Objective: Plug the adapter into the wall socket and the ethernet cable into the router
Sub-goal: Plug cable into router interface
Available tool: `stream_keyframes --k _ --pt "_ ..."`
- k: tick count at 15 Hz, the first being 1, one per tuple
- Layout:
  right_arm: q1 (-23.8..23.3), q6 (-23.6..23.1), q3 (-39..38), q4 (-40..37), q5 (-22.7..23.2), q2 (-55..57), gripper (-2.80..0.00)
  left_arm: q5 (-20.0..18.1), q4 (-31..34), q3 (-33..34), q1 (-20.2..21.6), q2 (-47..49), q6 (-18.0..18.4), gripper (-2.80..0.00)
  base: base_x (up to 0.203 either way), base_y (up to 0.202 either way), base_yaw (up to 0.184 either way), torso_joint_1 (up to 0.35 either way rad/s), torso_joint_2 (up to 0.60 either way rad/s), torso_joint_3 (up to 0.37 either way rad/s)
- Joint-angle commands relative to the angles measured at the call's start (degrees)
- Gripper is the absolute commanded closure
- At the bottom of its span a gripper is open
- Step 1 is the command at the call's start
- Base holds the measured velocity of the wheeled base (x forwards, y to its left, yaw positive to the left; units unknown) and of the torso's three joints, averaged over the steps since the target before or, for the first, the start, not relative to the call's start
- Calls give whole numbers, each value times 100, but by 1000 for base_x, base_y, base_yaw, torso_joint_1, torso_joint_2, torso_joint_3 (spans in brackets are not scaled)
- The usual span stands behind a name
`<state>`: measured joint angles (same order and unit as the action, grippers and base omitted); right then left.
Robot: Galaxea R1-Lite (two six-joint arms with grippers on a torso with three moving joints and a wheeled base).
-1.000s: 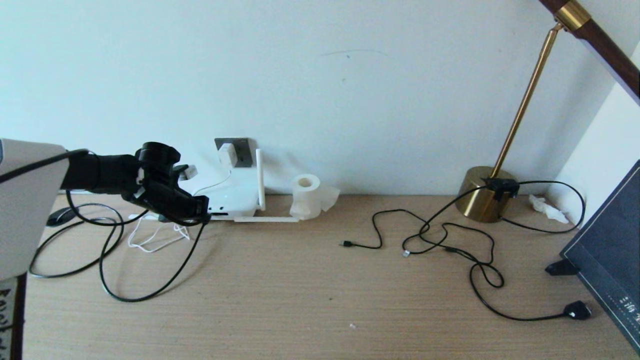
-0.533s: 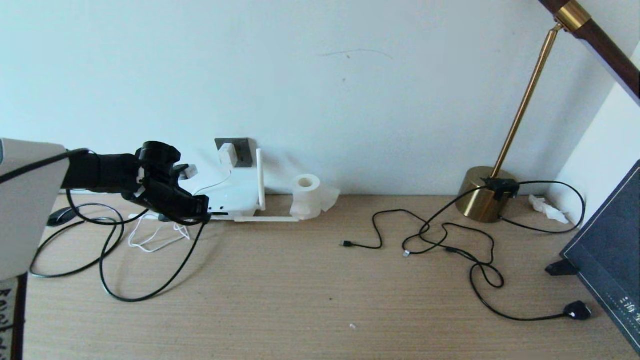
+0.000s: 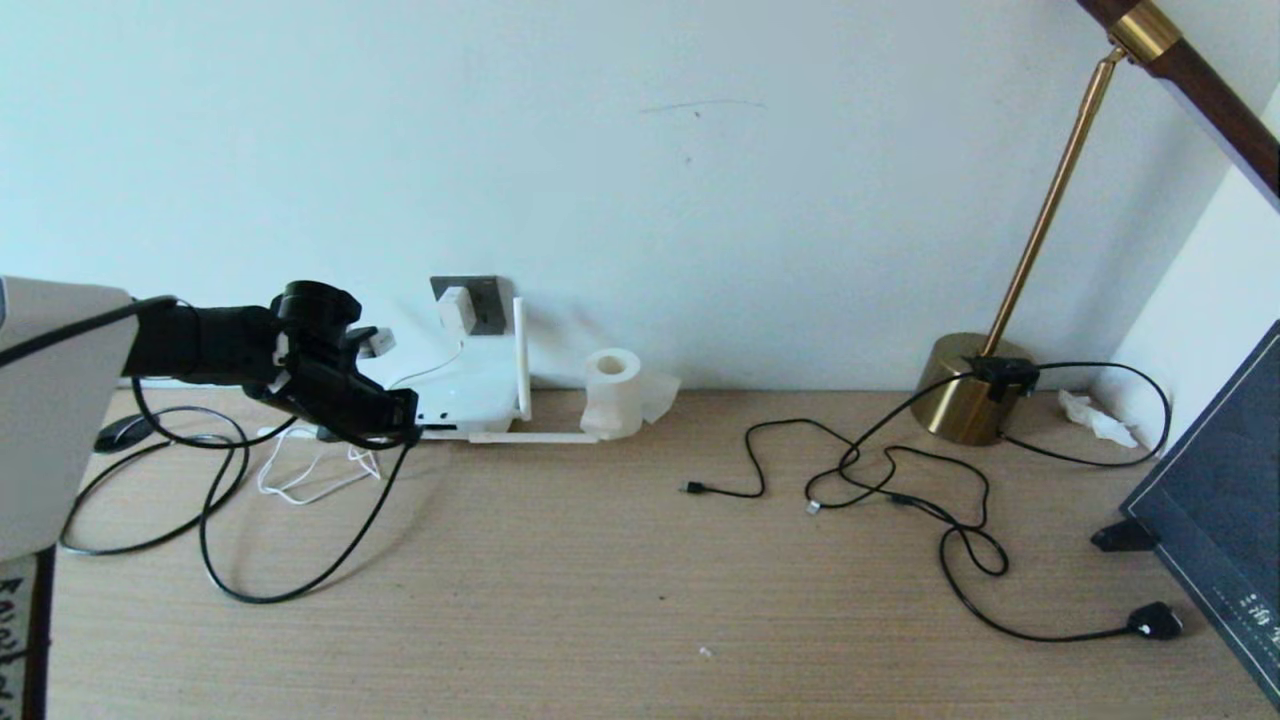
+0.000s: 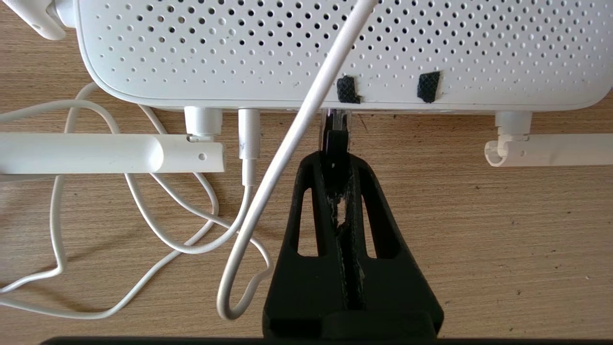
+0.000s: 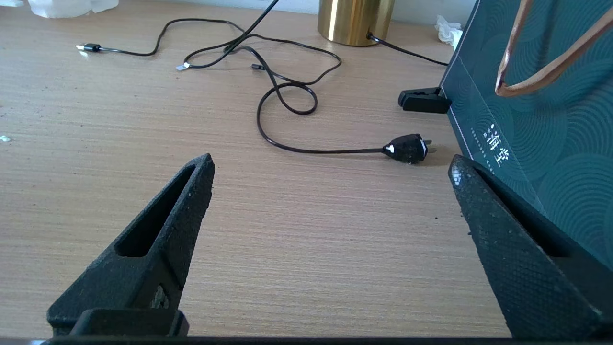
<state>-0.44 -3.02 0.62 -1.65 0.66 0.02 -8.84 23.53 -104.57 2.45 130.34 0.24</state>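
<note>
The white router (image 3: 470,395) lies flat against the wall, one antenna upright and one lying along the table. The white adapter (image 3: 455,308) sits on the dark grey wall socket (image 3: 487,300) above it. My left gripper (image 3: 405,425) is at the router's front edge, shut on the ethernet cable's plug (image 4: 335,125). The plug's clear tip meets a port under the perforated router (image 4: 239,48), between the closed fingertips of the left gripper (image 4: 335,158). The black ethernet cable (image 3: 262,601) loops back over the table. My right gripper (image 5: 331,165) hangs open over bare table, holding nothing.
A toilet-paper roll (image 3: 612,390) stands right of the router. The adapter's white cord (image 3: 310,480) coils by the left gripper. Thin black USB cords (image 3: 850,470), a brass lamp base (image 3: 975,390), its bulky plug (image 3: 1155,620) and a dark box (image 3: 1220,510) fill the right side.
The left gripper has not moved, still shut on the plug. Everything else is where it was.
</note>
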Motion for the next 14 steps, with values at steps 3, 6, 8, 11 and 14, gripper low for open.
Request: stream_keyframes --k 3,6,8,11,14 --pt "0 -5 -1 5 4 6 -280 5 -6 -35 1 9 2 0 0 0 0 0 0 0" --pt "0 -5 -1 6 4 6 -280 5 -6 -62 1 70 2 0 0 0 0 0 0 0" --pt "0 -5 -1 -2 4 6 -280 -4 12 -142 -8 97 2 0 0 0 0 0 0 0" --pt "0 -1 -1 2 4 6 -280 -4 199 -318 -8 96 2 0 0 0 0 0 0 0" --pt "0 -5 -1 -2 4 6 -280 -4 258 -362 -17 114 2 0 0 0 0 0 0 0"
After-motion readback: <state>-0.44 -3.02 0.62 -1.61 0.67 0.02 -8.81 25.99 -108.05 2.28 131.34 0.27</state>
